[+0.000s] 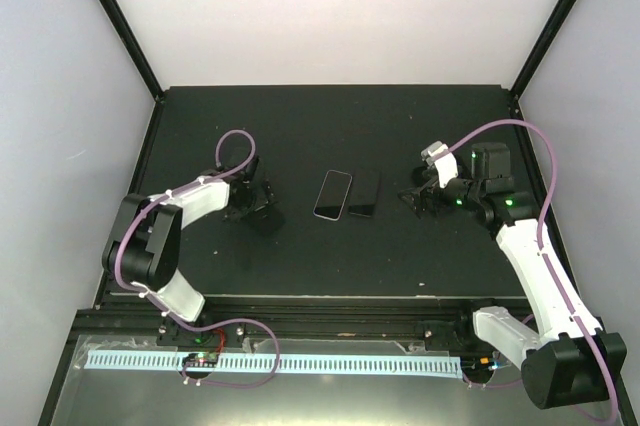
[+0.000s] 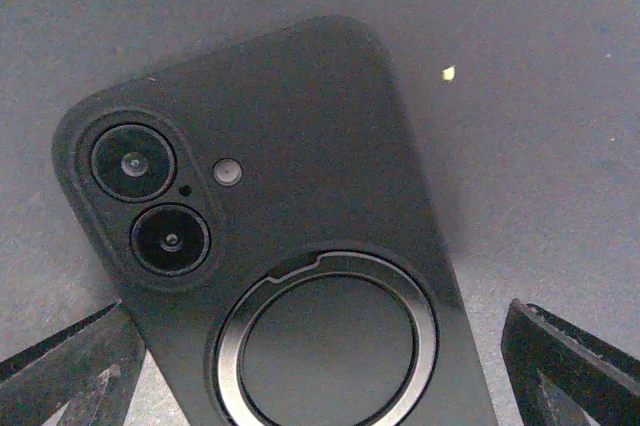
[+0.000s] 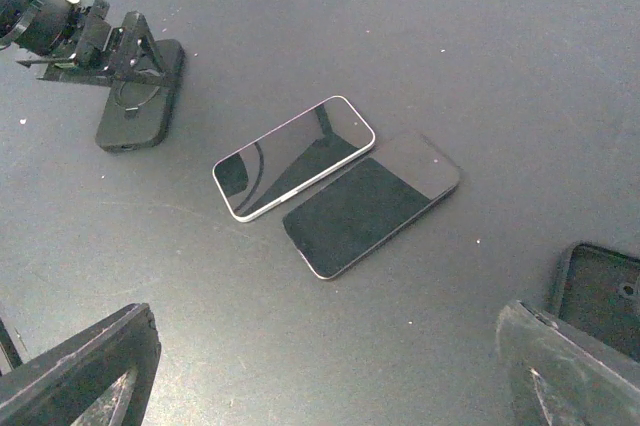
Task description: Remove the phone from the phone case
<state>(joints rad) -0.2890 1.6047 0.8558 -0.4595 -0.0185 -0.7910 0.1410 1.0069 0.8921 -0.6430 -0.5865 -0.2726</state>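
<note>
We are observing the black phone case lying back-up on the dark counter, left of centre, with the phone's two camera lenses showing through its cutout and a metal ring facing up. The left gripper is hovering low over the case with its fingers spread, one on either side; we cannot tell whether either is touching it. The right gripper is also standing spread, holding nothing, on the right of the counter. Between the arms, a silver-edged phone and a dark phone are lying face-up side by side. Another black case is lying just beside the right gripper, partly in view.
</note>
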